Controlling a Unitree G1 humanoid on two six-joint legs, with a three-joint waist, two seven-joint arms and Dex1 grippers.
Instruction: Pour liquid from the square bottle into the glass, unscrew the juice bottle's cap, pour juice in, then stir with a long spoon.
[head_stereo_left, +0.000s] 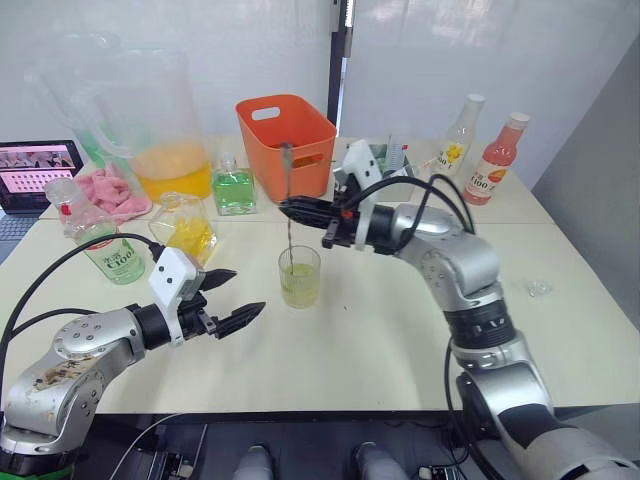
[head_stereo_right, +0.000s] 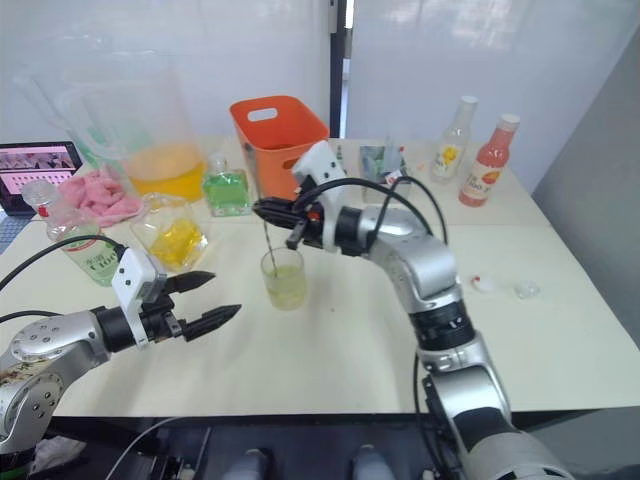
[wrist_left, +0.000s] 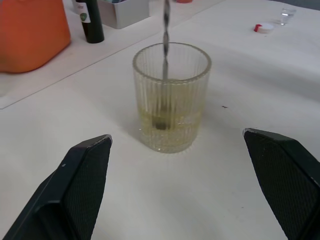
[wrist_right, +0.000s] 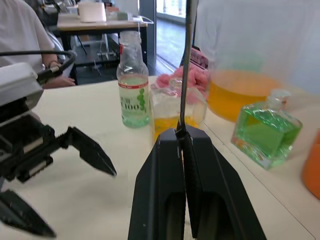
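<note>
The glass (head_stereo_left: 299, 277), a ribbed tumbler with a little pale yellow-green liquid, stands at the table's middle. The long spoon (head_stereo_left: 288, 190) stands upright in it, its bowl in the liquid (wrist_left: 161, 121). My right gripper (head_stereo_left: 288, 208) is shut on the spoon's stem above the glass. My left gripper (head_stereo_left: 245, 292) hovers open just left of the glass, its fingers (wrist_left: 80, 185) apart and empty. The square bottle (head_stereo_left: 185, 228) with yellow liquid sits left of the glass. Further left stands the juice bottle (head_stereo_left: 100, 240), its neck (wrist_right: 131, 40) uncapped.
At the back are an orange basket (head_stereo_left: 285, 140), a big pitcher (head_stereo_left: 150, 130) of orange liquid and a green square bottle (head_stereo_left: 234, 188). Two more bottles (head_stereo_left: 497, 160) stand back right. A small cap (head_stereo_right: 483, 284) lies right. A person (wrist_right: 20, 35) sits beyond the table.
</note>
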